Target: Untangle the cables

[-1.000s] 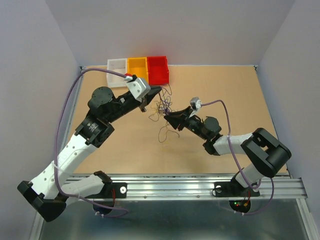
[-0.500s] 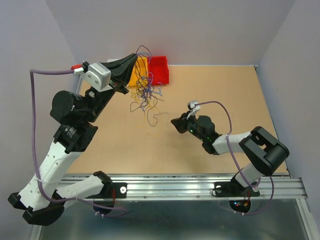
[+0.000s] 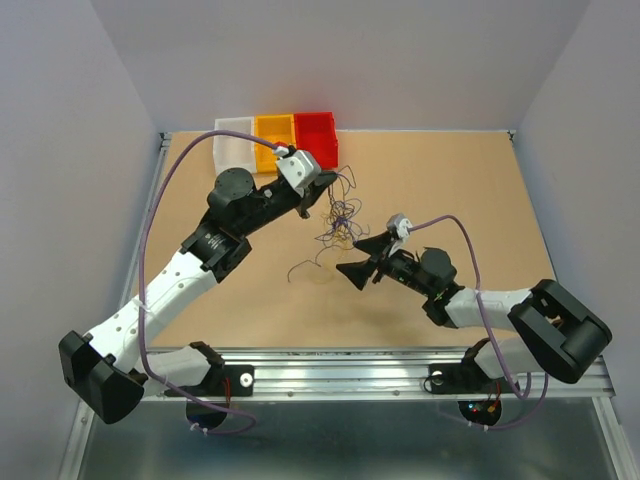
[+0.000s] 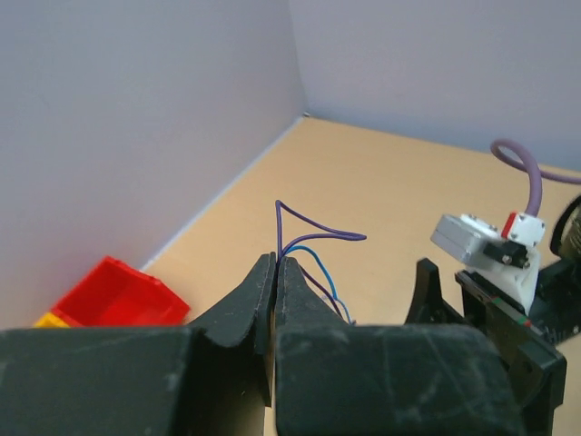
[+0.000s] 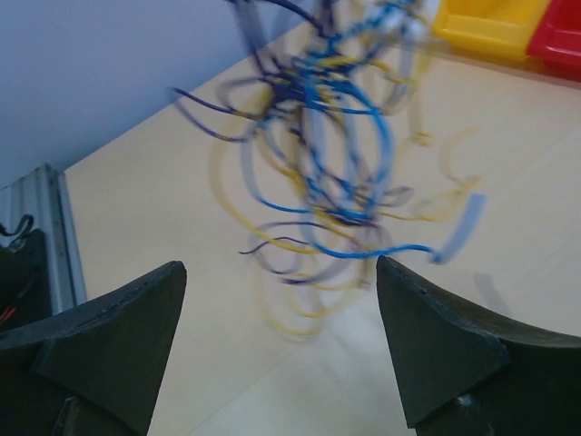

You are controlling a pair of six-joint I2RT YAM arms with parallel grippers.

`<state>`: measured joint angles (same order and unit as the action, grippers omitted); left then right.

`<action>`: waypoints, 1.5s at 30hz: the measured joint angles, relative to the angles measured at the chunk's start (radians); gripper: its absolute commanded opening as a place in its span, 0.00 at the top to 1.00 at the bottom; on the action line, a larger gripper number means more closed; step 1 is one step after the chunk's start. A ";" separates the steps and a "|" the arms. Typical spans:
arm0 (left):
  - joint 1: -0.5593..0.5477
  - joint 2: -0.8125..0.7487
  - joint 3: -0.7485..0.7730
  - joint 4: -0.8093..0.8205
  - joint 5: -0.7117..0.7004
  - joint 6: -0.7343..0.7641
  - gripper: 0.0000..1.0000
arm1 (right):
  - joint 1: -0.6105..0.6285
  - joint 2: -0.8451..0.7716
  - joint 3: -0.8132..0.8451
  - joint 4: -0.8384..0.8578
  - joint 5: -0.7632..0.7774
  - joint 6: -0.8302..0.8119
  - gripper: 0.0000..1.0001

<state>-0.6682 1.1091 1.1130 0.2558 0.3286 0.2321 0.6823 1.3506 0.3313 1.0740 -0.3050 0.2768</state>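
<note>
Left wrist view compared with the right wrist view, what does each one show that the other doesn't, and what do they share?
Only the left wrist view: the left gripper shut on a few purple and blue strands of the cables, with the right arm beyond. Only the right wrist view: the right gripper open, the whole blurred tangle hanging ahead of it, and a metal rail. Both: the cables, the red bin and the tan table.
</note>
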 measured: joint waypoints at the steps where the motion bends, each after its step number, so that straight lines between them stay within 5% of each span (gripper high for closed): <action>1: 0.000 0.009 -0.010 -0.002 0.026 -0.003 0.96 | 0.000 0.000 -0.006 0.016 -0.018 0.001 0.09; 7: -0.005 0.017 -0.027 0.005 0.219 -0.015 0.96 | 0.000 0.034 -0.018 0.140 -0.054 0.022 0.21; 9: -0.010 0.017 -0.027 0.006 0.285 -0.019 0.96 | 0.000 0.060 -0.018 0.163 -0.039 0.028 0.33; 10: -0.011 0.017 -0.027 0.006 0.311 -0.021 0.96 | 0.000 0.069 -0.018 0.168 -0.032 0.032 0.52; 12: -0.011 0.017 -0.027 0.005 0.348 -0.022 0.96 | 0.000 0.076 -0.018 0.171 -0.023 0.037 0.58; 15: -0.011 0.015 -0.035 0.005 0.378 -0.024 0.96 | 0.000 0.077 -0.018 0.179 -0.008 0.044 0.58; 18: -0.011 0.015 -0.041 -0.012 0.401 -0.024 0.96 | 0.000 0.077 -0.020 0.190 0.010 0.042 0.37; 24: -0.011 0.020 -0.041 -0.046 0.463 -0.024 0.96 | 0.000 0.076 -0.021 0.195 0.025 0.044 0.33; 25: -0.011 0.022 -0.041 -0.048 0.471 -0.025 0.96 | 0.000 0.076 -0.021 0.195 0.024 0.044 0.37; 29: -0.011 0.031 -0.041 -0.066 0.505 -0.030 0.96 | 0.000 0.081 -0.021 0.197 0.003 0.041 0.90; 33: -0.011 0.032 -0.041 -0.073 0.478 -0.031 0.96 | 0.000 0.085 -0.021 0.199 -0.034 0.045 0.99; 38: 0.004 0.039 -0.041 -0.062 0.362 -0.042 0.63 | 0.000 0.049 -0.056 0.200 -0.018 0.056 1.00; 40: 0.017 0.048 -0.045 -0.047 0.342 -0.042 0.15 | 0.000 0.005 -0.087 0.198 0.008 0.061 1.00; 41: 0.021 0.052 -0.052 -0.036 0.346 -0.034 0.01 | 0.000 -0.017 -0.101 0.199 0.021 0.066 0.99; 45: 0.030 0.071 -0.090 -0.027 0.406 -0.006 0.01 | 0.001 -0.142 -0.167 0.200 0.085 0.084 1.00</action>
<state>-0.6380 1.1797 1.0225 0.2283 0.7345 0.2264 0.6834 1.2091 0.1646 1.2739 -0.2195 0.3603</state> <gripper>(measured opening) 0.984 0.018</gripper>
